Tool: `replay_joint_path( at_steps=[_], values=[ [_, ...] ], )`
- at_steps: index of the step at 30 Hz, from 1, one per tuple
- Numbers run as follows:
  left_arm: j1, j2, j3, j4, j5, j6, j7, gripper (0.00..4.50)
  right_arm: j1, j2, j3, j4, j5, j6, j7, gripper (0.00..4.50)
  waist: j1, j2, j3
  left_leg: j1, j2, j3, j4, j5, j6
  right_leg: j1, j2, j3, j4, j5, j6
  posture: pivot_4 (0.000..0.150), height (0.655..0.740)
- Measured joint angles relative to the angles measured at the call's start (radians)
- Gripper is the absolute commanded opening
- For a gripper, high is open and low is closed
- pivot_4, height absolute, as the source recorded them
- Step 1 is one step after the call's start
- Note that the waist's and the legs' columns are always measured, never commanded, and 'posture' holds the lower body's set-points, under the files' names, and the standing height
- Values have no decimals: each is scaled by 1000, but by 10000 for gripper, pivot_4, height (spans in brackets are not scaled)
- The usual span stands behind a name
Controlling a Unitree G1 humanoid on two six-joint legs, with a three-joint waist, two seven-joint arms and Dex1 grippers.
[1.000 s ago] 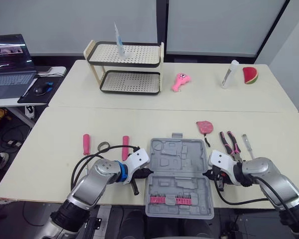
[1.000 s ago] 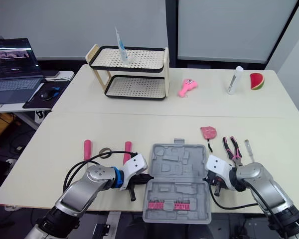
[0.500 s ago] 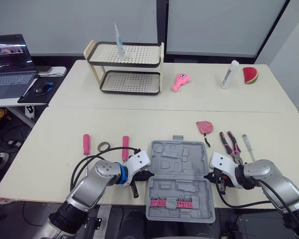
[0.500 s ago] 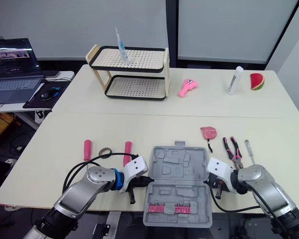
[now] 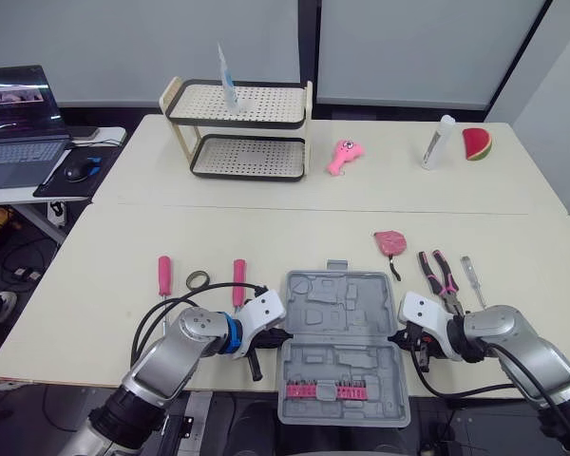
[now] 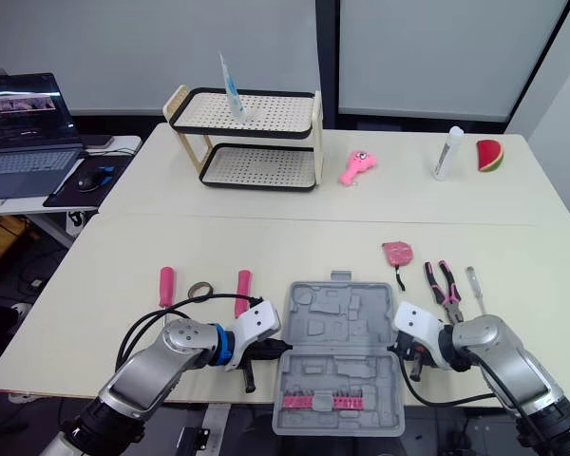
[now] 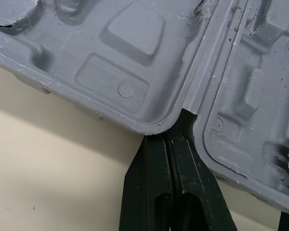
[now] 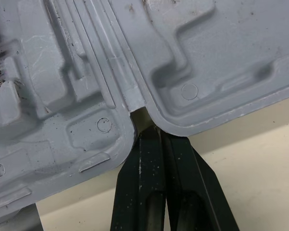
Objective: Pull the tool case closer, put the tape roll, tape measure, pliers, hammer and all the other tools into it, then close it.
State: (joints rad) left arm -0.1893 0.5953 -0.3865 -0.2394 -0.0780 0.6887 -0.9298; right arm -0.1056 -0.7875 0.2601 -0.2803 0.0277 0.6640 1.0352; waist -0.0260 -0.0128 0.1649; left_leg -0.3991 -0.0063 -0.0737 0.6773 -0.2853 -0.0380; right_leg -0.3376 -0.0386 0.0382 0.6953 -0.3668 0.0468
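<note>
Setting: two cream tables (image 5: 266,237) stood pushed together in front of a pale wall, with a laptop (image 5: 17,123) on a side desk to the left.
Tool case (image 5: 342,332): grey and lying open flat at the near table's front edge. Its near half reached past that edge and held a pink bit strip (image 5: 337,385).
Left gripper (image 7: 169,139): it was at the case's left side, with both black fingers pressed together and no gap between them. Their tips sat in the hinge notch between the two halves.
Right gripper (image 8: 160,132): it mirrored this on the case's right side, fingers likewise closed against each other with their tips at the hinge notch.
Tape roll (image 5: 198,279): it lay on the table left of the case, between a pink screwdriver (image 5: 164,275) and a second pink-handled tool (image 5: 238,280).
Tape measure (image 5: 390,241): pink, beyond the case's far right corner and apart from it.
Pliers (image 5: 441,275): pink-handled, right of the case, with a slim silver tool (image 5: 472,277) just beside them.
Far table: it carried a two-tier rack (image 5: 237,128) with a tube (image 5: 226,81) upright on its top shelf, a pink toy (image 5: 342,155), a white bottle (image 5: 438,141) and a watermelon slice (image 5: 476,142).
</note>
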Motion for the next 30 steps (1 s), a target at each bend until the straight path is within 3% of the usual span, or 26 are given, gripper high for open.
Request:
replay_joint_path(
  at_steps=[23,30],
  values=[
    [-34,54,8,40,-23,-30,-28,0,38,-87,-76,11,67,15,-33,105,0,0,0,0,0,0,0,0,0,0,0,0,0,0,0,1500,7290],
    [76,165,306,-46,-187,-144,-100,0,104,-153,-270,-137,142,-5,-32,105,0,0,1,0,1,-1,-1,0,0,0,-1,0,-1,0,0,1500,7290]
  ],
)
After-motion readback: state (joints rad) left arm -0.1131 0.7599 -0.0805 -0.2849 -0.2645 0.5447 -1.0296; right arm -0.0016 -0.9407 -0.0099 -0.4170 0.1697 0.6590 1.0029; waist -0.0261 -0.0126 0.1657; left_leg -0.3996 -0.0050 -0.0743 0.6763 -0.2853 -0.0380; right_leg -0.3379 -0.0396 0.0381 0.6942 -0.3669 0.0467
